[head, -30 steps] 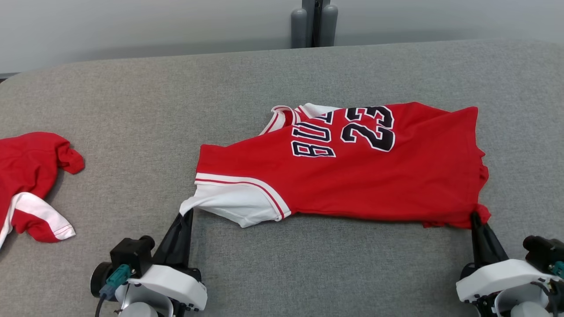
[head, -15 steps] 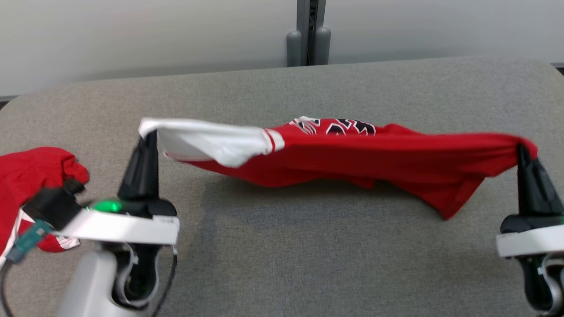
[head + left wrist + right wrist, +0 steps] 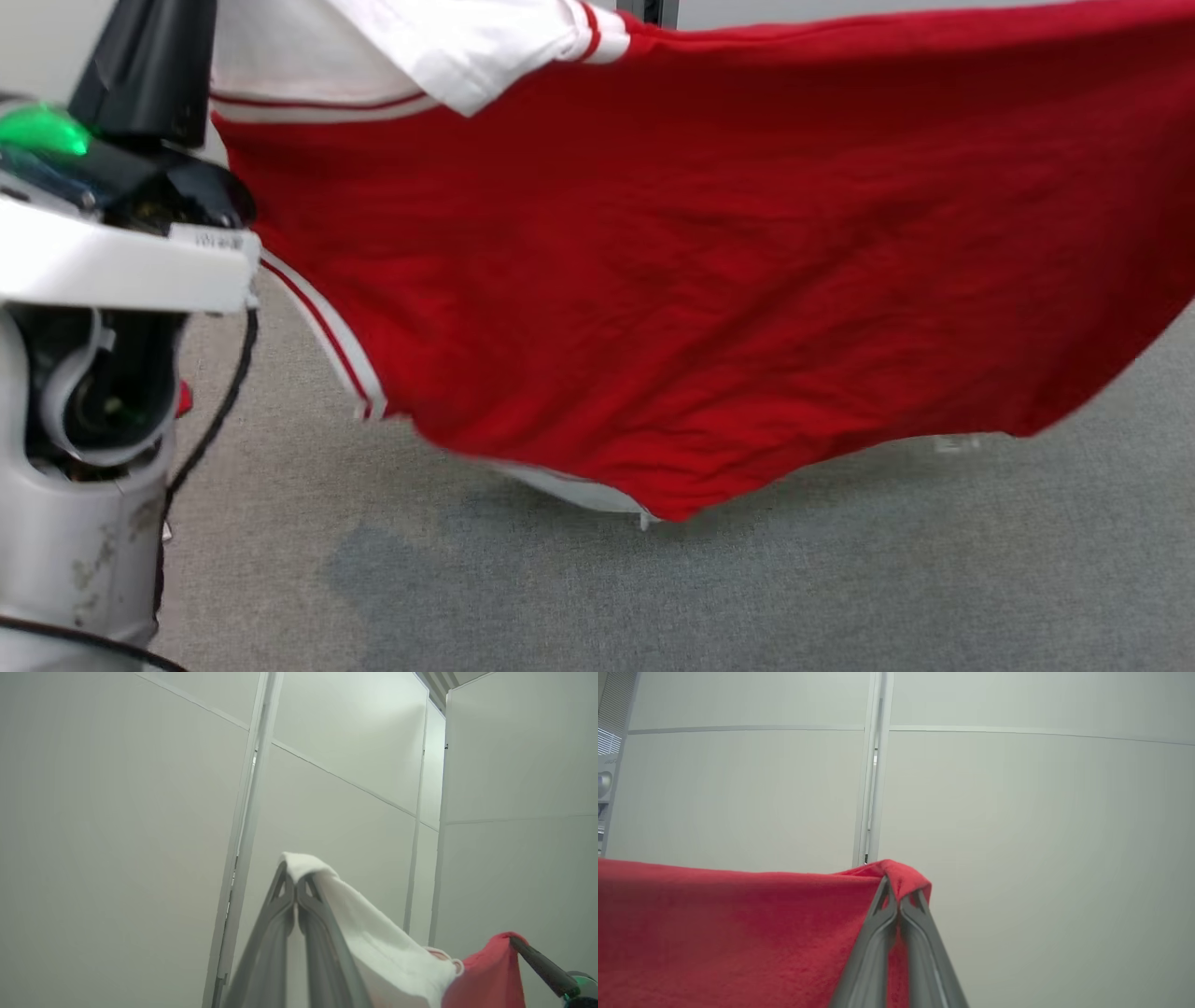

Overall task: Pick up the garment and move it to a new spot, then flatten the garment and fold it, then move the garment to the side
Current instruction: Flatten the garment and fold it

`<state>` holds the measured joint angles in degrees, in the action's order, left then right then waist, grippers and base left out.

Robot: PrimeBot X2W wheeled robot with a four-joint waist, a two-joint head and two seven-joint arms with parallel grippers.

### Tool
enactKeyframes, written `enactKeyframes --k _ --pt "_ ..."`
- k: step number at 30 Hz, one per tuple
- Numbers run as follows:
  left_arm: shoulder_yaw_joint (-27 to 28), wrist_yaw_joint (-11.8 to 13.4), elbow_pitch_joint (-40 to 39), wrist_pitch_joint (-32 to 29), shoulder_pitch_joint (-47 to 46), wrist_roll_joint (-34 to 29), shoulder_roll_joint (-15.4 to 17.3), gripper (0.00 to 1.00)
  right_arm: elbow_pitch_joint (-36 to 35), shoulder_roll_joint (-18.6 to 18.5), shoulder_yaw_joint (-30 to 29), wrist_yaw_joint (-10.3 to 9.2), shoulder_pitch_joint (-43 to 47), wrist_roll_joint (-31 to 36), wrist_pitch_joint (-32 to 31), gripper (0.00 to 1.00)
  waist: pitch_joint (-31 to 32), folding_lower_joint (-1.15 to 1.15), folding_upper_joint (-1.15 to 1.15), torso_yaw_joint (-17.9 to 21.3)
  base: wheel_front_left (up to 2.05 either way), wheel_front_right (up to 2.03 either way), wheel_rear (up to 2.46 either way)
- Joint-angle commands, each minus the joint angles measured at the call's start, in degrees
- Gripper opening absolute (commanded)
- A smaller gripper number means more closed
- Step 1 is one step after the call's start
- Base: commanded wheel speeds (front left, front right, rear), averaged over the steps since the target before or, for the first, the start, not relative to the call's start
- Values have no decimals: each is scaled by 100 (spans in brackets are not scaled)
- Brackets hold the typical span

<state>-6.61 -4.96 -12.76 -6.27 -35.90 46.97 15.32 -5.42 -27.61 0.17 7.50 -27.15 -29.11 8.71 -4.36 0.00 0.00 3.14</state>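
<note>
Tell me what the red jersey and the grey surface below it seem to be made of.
Red jersey: thin, soft knit, probably synthetic; matte, it hangs limp with fine wrinkles. Grey surface: seemingly a woven or felt-like cloth cover, matte, with fine speckled grain; what lies beneath is hidden.

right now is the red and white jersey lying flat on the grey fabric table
No, the red and white jersey hangs spread in the air above the grey fabric table.

Pale partition panels (image 3: 1017, 835) suggest a lab booth
</note>
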Motion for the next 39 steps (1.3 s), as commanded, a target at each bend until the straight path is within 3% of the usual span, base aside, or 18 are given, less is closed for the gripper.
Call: enactKeyframes --k 1,7,12,18,28,34,39 --pt "-5 59 35 -47 -120 -24 28 0 -14 -50 10 -1 -122 35 -58 0 -12 0 0 1 0 0 0" --pt "-40 56 608 -152 -830 -272 228 0 422 -177 411 -1 -1006 155 -422 0 -344 0 0 -64 0 0 0" --pt "-169 -63 1524 98 -1720 -453 176 0 1309 -86 971 -1 -2042 296 -432 0 -860 0 0 -182 0 0 0" --pt "-509 -154 3126 827 -3306 -1233 252 0 2825 60 1693 -1 -3641 547 -217 0 -1594 0 0 -379 0 0 0" --pt "-983 -110 5583 2034 -6137 -2310 -15 0 5082 306 2450 -1 -6502 720 498 0 -3021 0 0 -698 0 0 0" --pt "-1049 -202 5927 2147 -6468 -2340 -205 0 5714 236 2599 -1 -7041 876 642 0 -3526 0 0 -909 0 0 0" --pt "-1156 -260 5513 2149 -5712 -2093 -263 0 5636 234 2595 -1 -6587 822 650 0 -3743 0 0 -981 0 0 0"
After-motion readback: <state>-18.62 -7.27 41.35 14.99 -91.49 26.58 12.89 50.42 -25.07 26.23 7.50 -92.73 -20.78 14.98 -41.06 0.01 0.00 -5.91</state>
